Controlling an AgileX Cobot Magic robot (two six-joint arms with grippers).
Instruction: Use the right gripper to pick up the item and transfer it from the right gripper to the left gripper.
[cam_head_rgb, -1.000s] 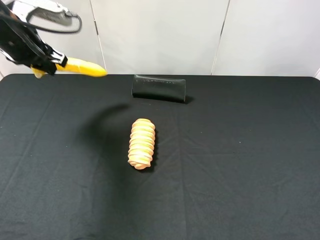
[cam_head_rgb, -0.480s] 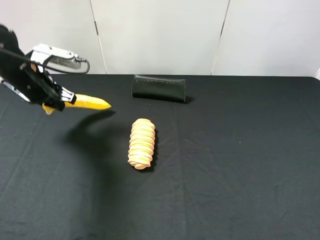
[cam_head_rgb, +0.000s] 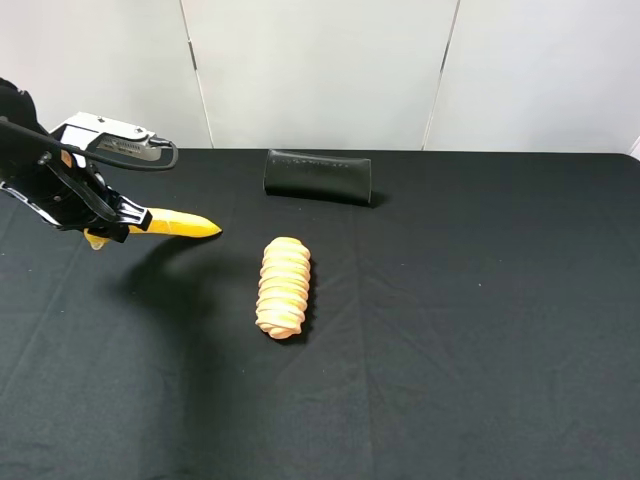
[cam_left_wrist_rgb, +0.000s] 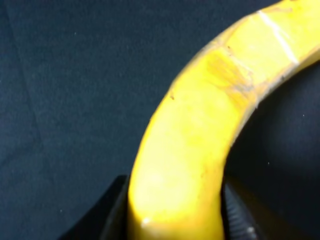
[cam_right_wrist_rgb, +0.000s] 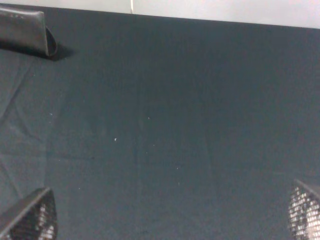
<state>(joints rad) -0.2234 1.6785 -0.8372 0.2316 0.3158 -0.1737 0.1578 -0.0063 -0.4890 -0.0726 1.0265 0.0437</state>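
Note:
The yellow banana (cam_head_rgb: 178, 224) is held in my left gripper (cam_head_rgb: 105, 222) at the far left, a little above the black table, with its free tip pointing right. The left wrist view shows the banana (cam_left_wrist_rgb: 200, 140) filling the frame, with a black finger (cam_left_wrist_rgb: 107, 220) pressed on either side of it. My right gripper (cam_right_wrist_rgb: 167, 217) does not show in the exterior view. In the right wrist view its two fingertips (cam_right_wrist_rgb: 30, 220) stand far apart over bare black cloth, with nothing between them.
A ridged orange-tan roll (cam_head_rgb: 284, 286) lies mid-table, right of the banana's tip. A black oblong case (cam_head_rgb: 317, 176) lies at the back centre and also shows in the right wrist view (cam_right_wrist_rgb: 25, 31). The black table (cam_head_rgb: 480, 330) spans the view; white wall panels stand behind.
My left gripper has come down with the banana from high at the back left to just above the table. The roll and the case have not moved.

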